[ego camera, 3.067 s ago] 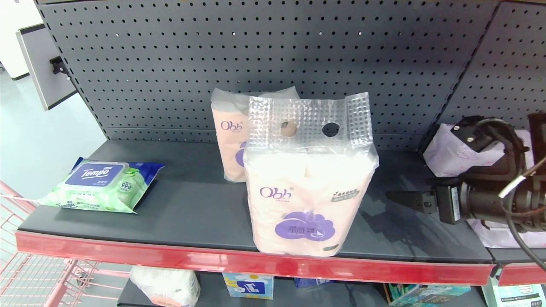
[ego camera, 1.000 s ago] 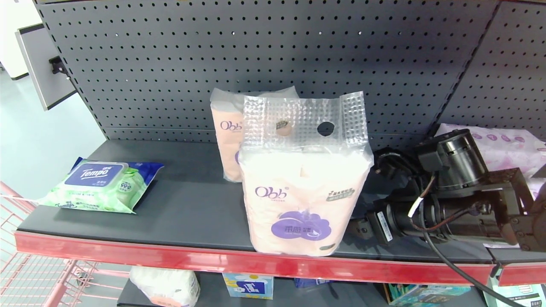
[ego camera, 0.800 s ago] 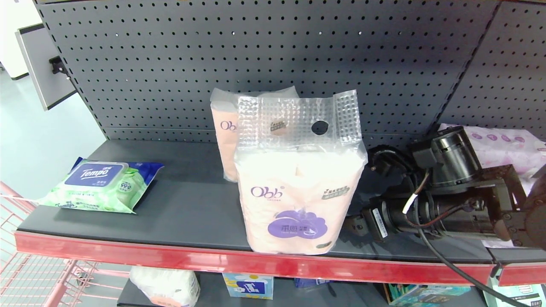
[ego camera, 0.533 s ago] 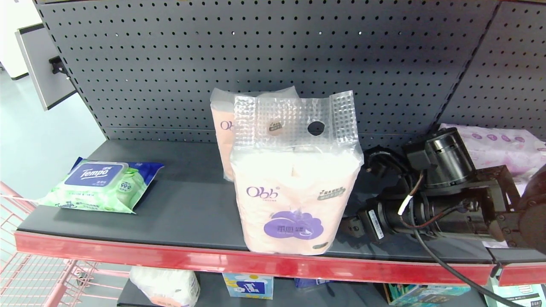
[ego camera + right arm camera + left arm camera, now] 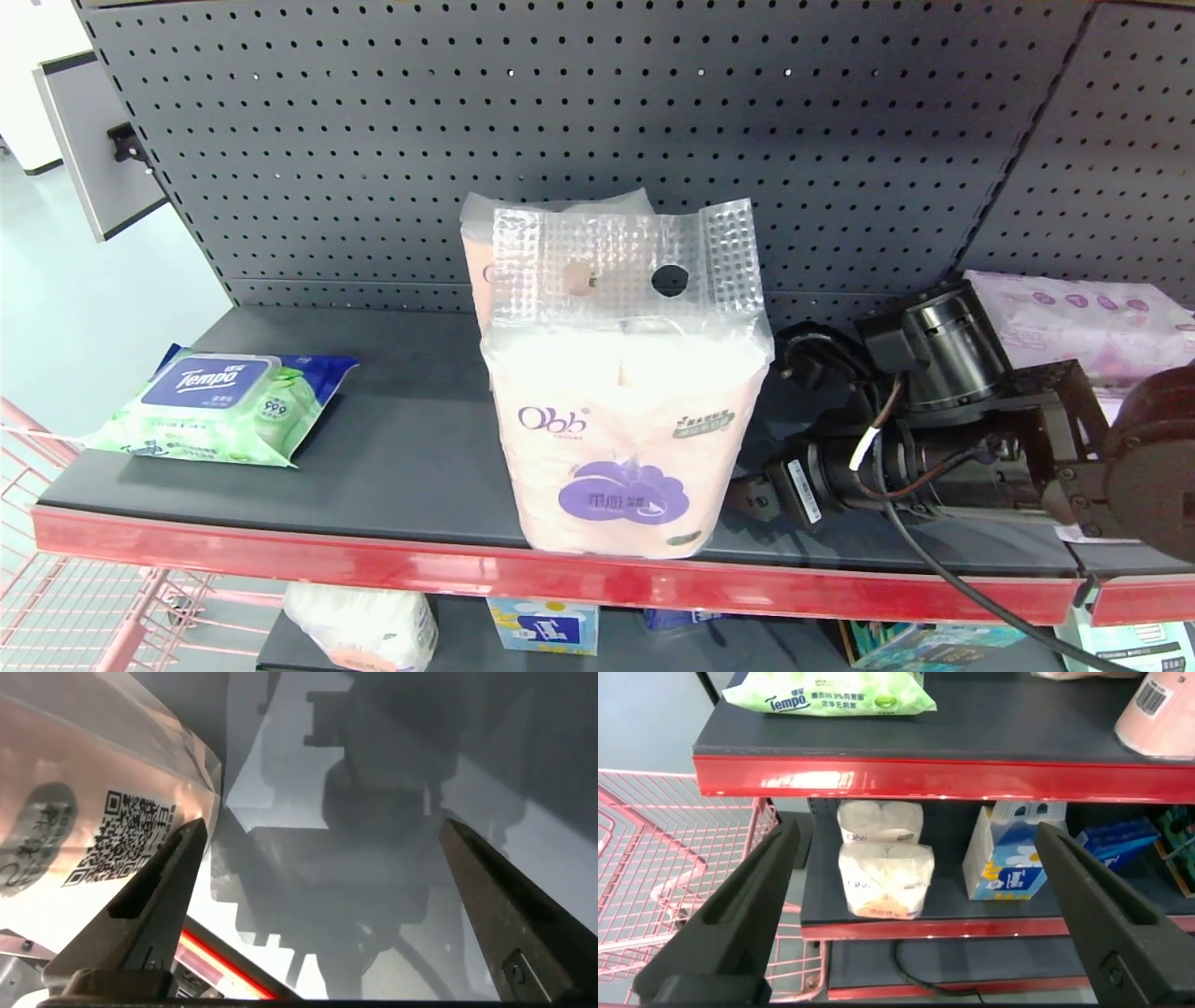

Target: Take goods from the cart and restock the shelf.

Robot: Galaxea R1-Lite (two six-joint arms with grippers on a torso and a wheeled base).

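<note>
The plastic-wrapped pink pack of toilet rolls (image 5: 621, 439) looks light, squashy, slippery; grip across its body. The right gripper (image 5: 322, 831) sits spread open beside it.

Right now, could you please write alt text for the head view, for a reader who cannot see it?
A toilet paper pack stands upright at the front edge of a shelf, with the right gripper at its lower right side. A second pack stands behind it, and a wet wipes packet lies flat farther left.
</note>
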